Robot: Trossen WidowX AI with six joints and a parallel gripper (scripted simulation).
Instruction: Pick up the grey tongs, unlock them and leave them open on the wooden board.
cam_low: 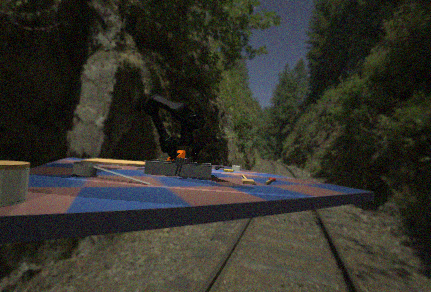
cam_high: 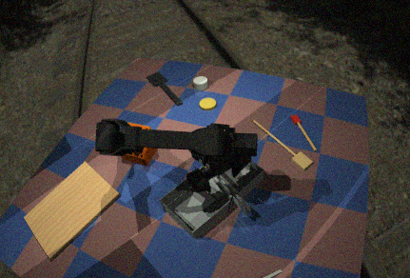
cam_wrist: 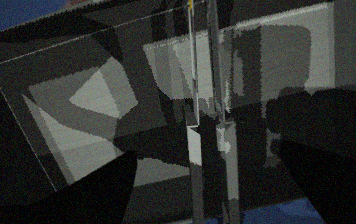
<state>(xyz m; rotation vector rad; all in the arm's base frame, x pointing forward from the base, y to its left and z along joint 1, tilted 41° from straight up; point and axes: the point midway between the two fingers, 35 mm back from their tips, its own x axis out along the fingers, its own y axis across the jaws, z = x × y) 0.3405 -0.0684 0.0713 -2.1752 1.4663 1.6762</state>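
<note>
Here, on the left of the top view, the wooden board (cam_high: 70, 207) lies flat on the checked table (cam_high: 287, 238), with nothing on it. Next comes an orange object under the black arm (cam_high: 173, 139), which reaches to the right over the roasting tin (cam_high: 192, 216). The gripper (cam_high: 219, 187) hangs low over the tin, and its fingers are spread wide with the tongs between them. The grey tongs (cam_high: 237, 195) rest across the tin, right under the gripper. Farther back lie a black spatula (cam_high: 164, 87), a white cup (cam_high: 200, 83) and a yellow disc (cam_high: 207, 103). To the right lie a wooden spatula (cam_high: 283, 144) and a red-tipped stick (cam_high: 302, 130).

The wrist view is very close. It shows the tongs (cam_wrist: 207, 100) as two thin grey bars running up the middle, over the grey floor of the tin (cam_wrist: 90, 100). Dark finger (cam_wrist: 320, 185) shapes sit on each side, apart from the bars. This does not show from above.

The side view is dim. It shows the tin (cam_low: 179, 169) low on the table (cam_low: 132, 197) and a grey tub with a yellow top (cam_low: 3, 182) at the far left, which the top view does not show.
</note>
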